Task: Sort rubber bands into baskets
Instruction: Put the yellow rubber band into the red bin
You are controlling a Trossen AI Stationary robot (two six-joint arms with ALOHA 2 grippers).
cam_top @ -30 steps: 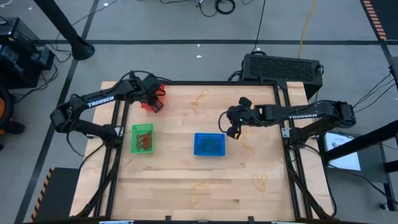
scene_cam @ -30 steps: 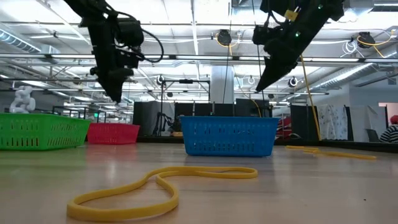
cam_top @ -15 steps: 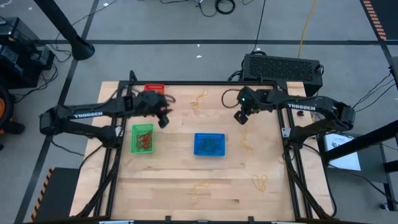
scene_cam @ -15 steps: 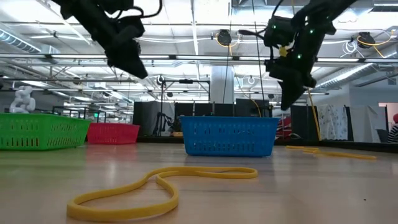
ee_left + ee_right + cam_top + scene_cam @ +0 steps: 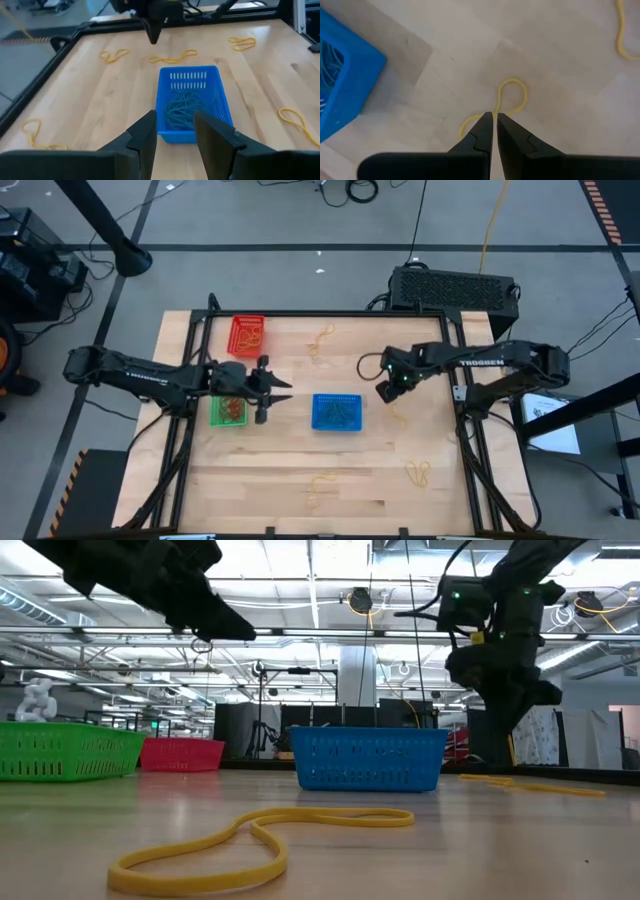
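Rubber band [image 5: 512, 97], yellow, loose on table right of blue basket [image 5: 336, 411]. Right gripper [image 5: 494, 125] above it, fingers nearly closed, empty: should open before descending. Left gripper [image 5: 172, 131] half-open, empty, beside green basket [image 5: 229, 410].

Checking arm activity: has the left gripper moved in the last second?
Yes. The left gripper has swung from over the red basket to beside the green basket.
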